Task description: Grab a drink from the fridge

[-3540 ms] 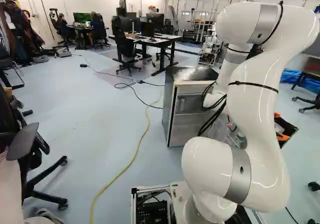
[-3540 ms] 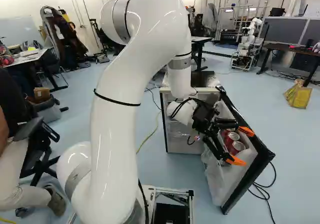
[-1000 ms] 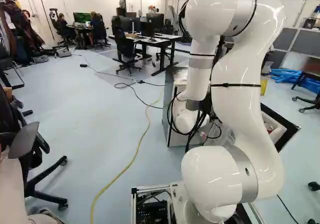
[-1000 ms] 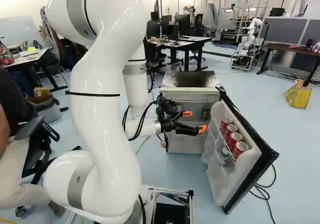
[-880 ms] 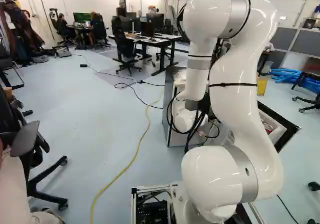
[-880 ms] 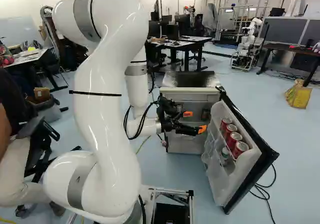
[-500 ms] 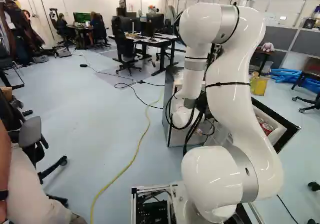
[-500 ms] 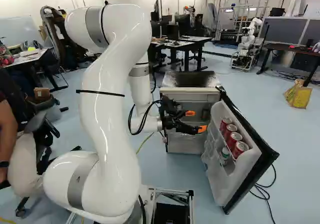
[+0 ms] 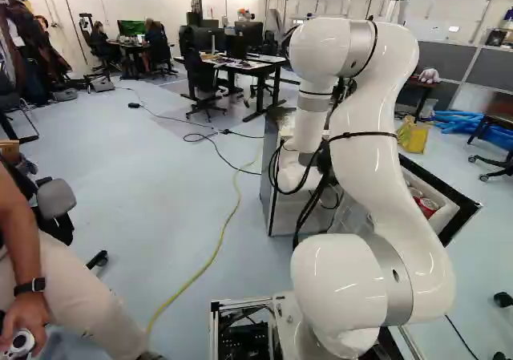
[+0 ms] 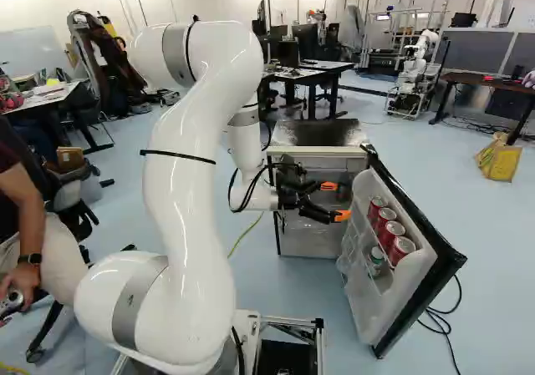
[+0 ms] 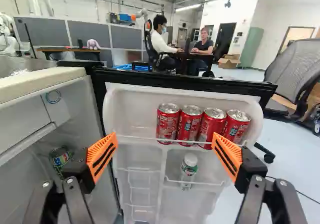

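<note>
Ahead of our base, the fridge (image 10: 316,131) stands with its door (image 11: 137,169) swung open. Our gripper (image 10: 336,201) is positioned before the opening, level, its tips toward the door's inner face. Jaw status: we read both fingers spread wide, with nothing gripped between the orange pads (image 11: 101,156). Drink location: four red cans (image 11: 190,124) stand upright in a row on the upper door shelf, behind a thin rail, ahead of our gripper. Below them, a white-capped bottle (image 11: 188,170) occupies a lower compartment. One dark can (image 11: 60,158) sits inside the cabinet.
</note>
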Motion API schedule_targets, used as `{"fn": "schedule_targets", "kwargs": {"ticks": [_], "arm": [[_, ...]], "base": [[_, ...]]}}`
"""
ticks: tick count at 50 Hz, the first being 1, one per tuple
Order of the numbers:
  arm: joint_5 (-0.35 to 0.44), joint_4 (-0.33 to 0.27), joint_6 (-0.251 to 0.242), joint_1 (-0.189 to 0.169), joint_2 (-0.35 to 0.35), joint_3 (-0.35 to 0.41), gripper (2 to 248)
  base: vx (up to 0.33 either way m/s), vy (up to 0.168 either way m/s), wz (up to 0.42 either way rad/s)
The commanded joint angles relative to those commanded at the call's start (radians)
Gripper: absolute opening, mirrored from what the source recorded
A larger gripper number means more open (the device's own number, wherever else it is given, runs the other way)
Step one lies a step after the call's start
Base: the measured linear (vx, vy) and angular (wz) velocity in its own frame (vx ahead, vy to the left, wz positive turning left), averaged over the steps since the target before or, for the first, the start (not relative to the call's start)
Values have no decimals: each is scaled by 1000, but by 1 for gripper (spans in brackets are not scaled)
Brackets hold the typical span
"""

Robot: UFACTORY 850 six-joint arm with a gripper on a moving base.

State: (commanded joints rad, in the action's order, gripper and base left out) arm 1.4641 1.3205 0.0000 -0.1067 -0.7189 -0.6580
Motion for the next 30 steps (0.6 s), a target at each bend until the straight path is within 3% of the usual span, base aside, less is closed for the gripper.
{"fn": "schedule_targets", "kwargs": {"ticks": [11,24,30], "arm": [[-8,12,6,-2,-2,-6,247],[-9,13,115,-2,-3,-6,247],[-9,13,139,-2,-3,-6,247]], "base": [[0,0,0],[0,0,0],[0,0,0]]}}
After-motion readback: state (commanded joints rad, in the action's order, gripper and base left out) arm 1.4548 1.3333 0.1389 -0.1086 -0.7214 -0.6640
